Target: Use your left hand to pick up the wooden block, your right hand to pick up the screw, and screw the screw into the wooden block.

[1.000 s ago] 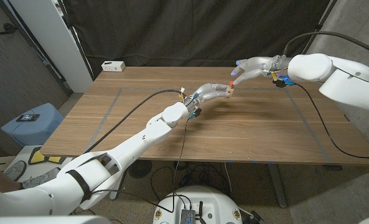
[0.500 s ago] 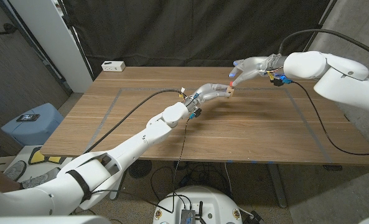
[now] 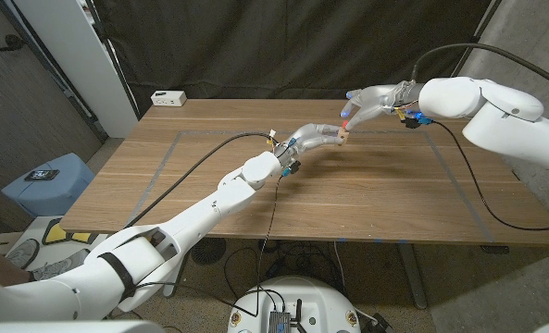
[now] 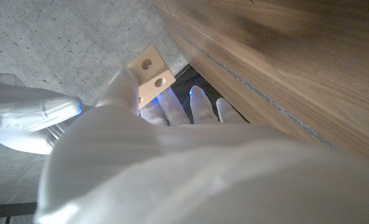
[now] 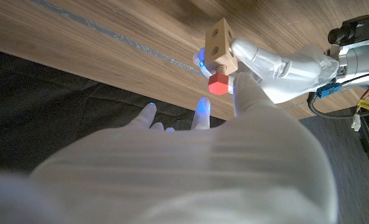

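Above the far middle of the table (image 3: 367,194), my left hand (image 3: 313,136) grips a small pale wooden block (image 3: 343,139) with round holes in its faces. The red-headed screw (image 3: 346,121) stands on top of the block, its head pinched in the fingertips of my right hand (image 3: 374,98), which reaches in from the right. In the right wrist view the screw (image 5: 218,83) sits against the block (image 5: 221,38), between my right hand (image 5: 190,168) and my left hand (image 5: 277,65). The left wrist view shows the block (image 4: 150,76) beyond my left hand (image 4: 172,168), with my right hand (image 4: 22,118) past it.
A white box (image 3: 168,97) lies at the table's far left corner. Grey tape lines mark a rectangle on the wood. Black cables trail from both wrists across the tabletop. A dark curtain hangs behind the table.
My right forearm has shifted slightly to the left. Both hands, the block and the screw stay where they were.
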